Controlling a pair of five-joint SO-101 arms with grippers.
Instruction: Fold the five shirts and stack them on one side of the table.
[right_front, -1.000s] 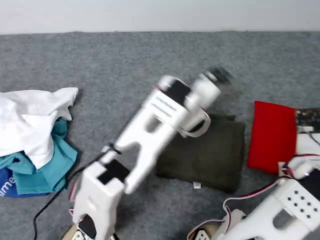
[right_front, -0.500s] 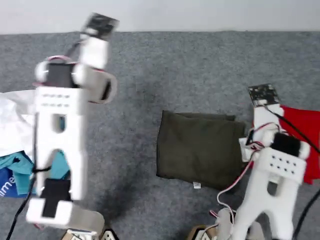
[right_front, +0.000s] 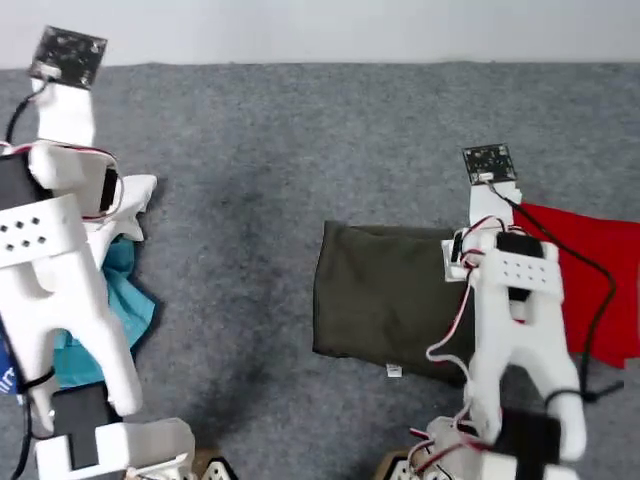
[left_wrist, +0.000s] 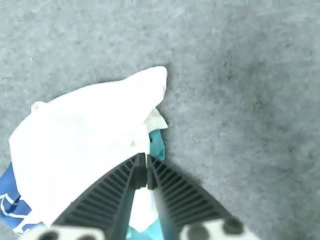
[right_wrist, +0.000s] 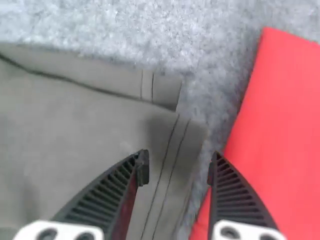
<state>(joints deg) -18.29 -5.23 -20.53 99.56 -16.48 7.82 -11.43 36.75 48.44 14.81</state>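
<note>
on the grey felt tabletop (right_front: 300, 130), seen from my remote station, five shirts lay in two groups while both arms stood over them. the dark green shirt (right_front: 385, 300) sat folded into a neat rectangle near the middle, a small white tag (right_front: 393, 371) showing at its near edge. the red shirt (right_front: 590, 280) lay flat just beside it at the right side of the table, and the wrist camera showed a thin strip of grey between the two. the right arm (right_front: 510, 300) rose from the near edge and stretched across the boundary between those two shirts. the right gripper (right_wrist: 179, 161) was partly open with nothing between its fingers, one finger over the green cloth and the other over the grey strip at the red shirt's edge; i could not tell whether either finger touched the fabric.

at the left side, the other three shirts made a loose, unfolded heap. the white shirt (left_wrist: 85, 130) lay crumpled on top, one pointed corner reaching out onto the bare felt. the teal shirt (right_front: 125, 300) spilled out from under it, and a bit of the blue shirt (left_wrist: 10, 210) showed at the heap's near edge, beneath the white one. the left arm (right_front: 60, 260) stood over this heap. the left gripper (left_wrist: 145, 160) had its fingers pressed together, holding nothing, its tips over the white shirt's edge where the teal cloth peeked out.
</note>
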